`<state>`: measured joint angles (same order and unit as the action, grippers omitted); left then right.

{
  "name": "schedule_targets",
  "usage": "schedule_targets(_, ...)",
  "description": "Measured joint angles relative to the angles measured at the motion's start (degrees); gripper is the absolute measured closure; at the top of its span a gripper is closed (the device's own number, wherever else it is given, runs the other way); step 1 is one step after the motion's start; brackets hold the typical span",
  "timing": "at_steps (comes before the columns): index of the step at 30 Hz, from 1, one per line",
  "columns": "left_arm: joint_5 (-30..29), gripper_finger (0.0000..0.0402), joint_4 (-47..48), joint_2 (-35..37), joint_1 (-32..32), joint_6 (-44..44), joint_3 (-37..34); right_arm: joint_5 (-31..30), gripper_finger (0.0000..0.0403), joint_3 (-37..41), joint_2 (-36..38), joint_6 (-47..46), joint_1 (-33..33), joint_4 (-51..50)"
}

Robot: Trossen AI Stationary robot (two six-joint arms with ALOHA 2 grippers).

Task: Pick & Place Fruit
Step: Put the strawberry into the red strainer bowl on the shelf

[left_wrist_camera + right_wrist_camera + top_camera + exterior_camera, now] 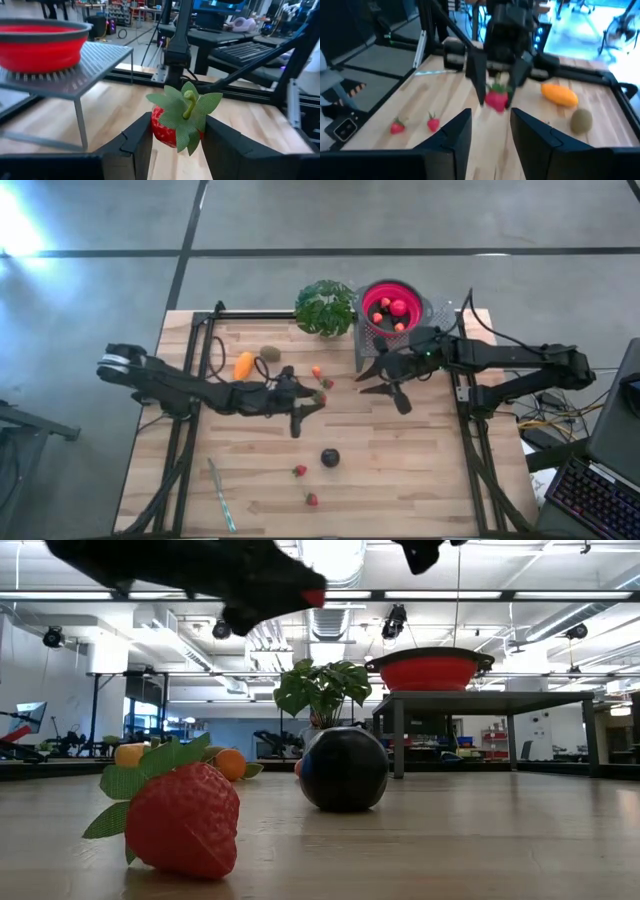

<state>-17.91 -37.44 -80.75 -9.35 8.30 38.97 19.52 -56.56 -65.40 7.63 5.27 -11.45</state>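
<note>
left gripper (318,396): clamped on a strawberry (176,125), berry between both fingers, green leaf cap facing the wrist camera; held above the table at mid-table
right gripper (384,378): fingers parted, nothing between them; hangs beside the metal rack (444,313), facing the left gripper across a gap
held strawberry from right wrist: red, between the other arm's fingers (496,98)
bowl (391,306): red, on the rack at the far edge, several red and orange fruits inside
loose fruit: dark ball (329,457) near centre front; two strawberries (300,471) (312,500) in front of it; kiwi (269,353) and orange piece (243,365) on the far left; small orange-red bits (317,372) just behind the left gripper
other: leafy plant (325,307) just left of the bowl; pale stick (221,494) front left
table (420,470): light wood planks, black frame
room: grey floor with dark lines; low view shows ceiling strip lights, desks and equipment behind
</note>
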Motion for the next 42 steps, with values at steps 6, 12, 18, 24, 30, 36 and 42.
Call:
schedule_targets(6,0.60,0.0247,0.76,-7.62,0.96,-3.98,8.77,-1.84,0.0253,0.35,-1.12,0.01,-1.02,1.57)
schedule_targets(12,0.74,0.0247,7.92,-12.98,2.05,-4.26,19.50,-1.91,0.0253,0.51,-1.34,0.64,-1.15,1.13)
schedule_targets(18,0.74,0.0247,14.79,-16.59,2.52,-6.55,28.17,-1.94,0.0274,0.57,-1.34,1.59,-1.15,0.97)
schedule_targets(24,0.64,0.0247,17.63,-17.75,2.54,-8.58,31.81,-3.56,0.0288,0.55,-1.32,2.31,-1.17,-0.48)
schedule_targets(30,0.69,0.0247,17.95,-17.55,3.14,-8.72,32.04,-4.43,0.0305,0.55,-1.14,2.49,-1.15,-2.32)
schedule_targets(36,0.68,0.0247,18.04,-17.46,3.64,-8.64,32.04,-4.45,0.0336,0.55,-0.67,2.69,-1.15,-2.57)
schedule_targets(42,0.61,0.0247,18.15,-17.46,3.79,-8.33,32.04,-4.45,0.0381,0.55,-0.65,3.09,-1.15,-3.01)
